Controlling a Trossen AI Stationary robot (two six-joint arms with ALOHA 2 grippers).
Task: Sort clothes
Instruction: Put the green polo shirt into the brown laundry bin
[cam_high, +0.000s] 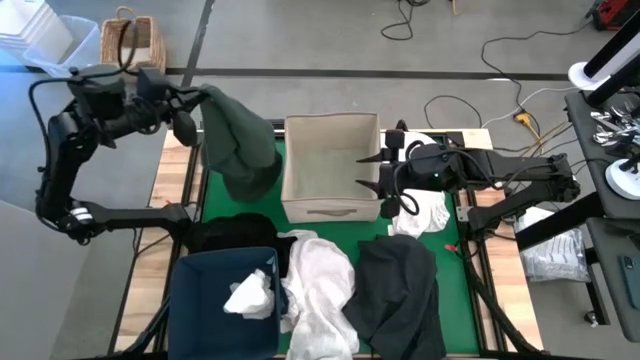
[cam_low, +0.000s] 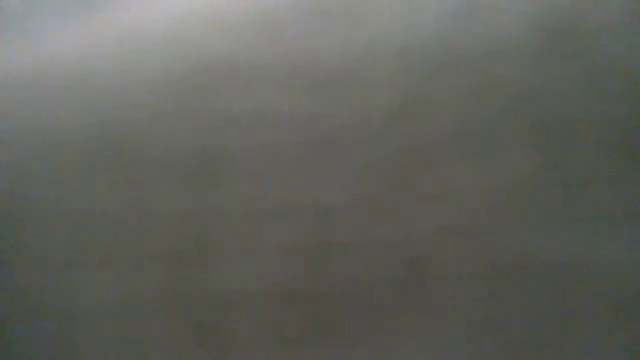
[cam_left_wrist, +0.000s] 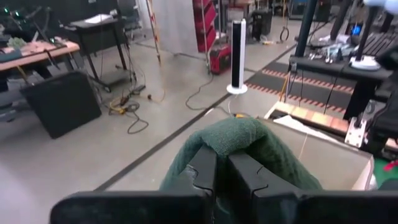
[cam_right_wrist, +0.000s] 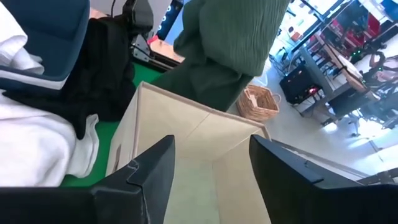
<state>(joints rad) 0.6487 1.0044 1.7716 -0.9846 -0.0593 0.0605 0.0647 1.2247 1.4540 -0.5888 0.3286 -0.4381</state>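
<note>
Hanging from the clenched left end effector (cam_high: 188, 124), the dark green ribbed fabric garment (cam_high: 240, 140) risked being dropped short of the beige square fabric box (cam_high: 331, 165), where the right end effector (cam_high: 372, 171) was held released.

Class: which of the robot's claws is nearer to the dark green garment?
Left. The left claw is shut on the dark green garment, holding it up. The right claw is open over the beige box, apart from the garment.

A dark green garment (cam_high: 240, 140) hangs lifted; white (cam_high: 320, 285), black (cam_high: 235, 232) and charcoal (cam_high: 400, 295) clothes lie crumpled on the table.
</note>
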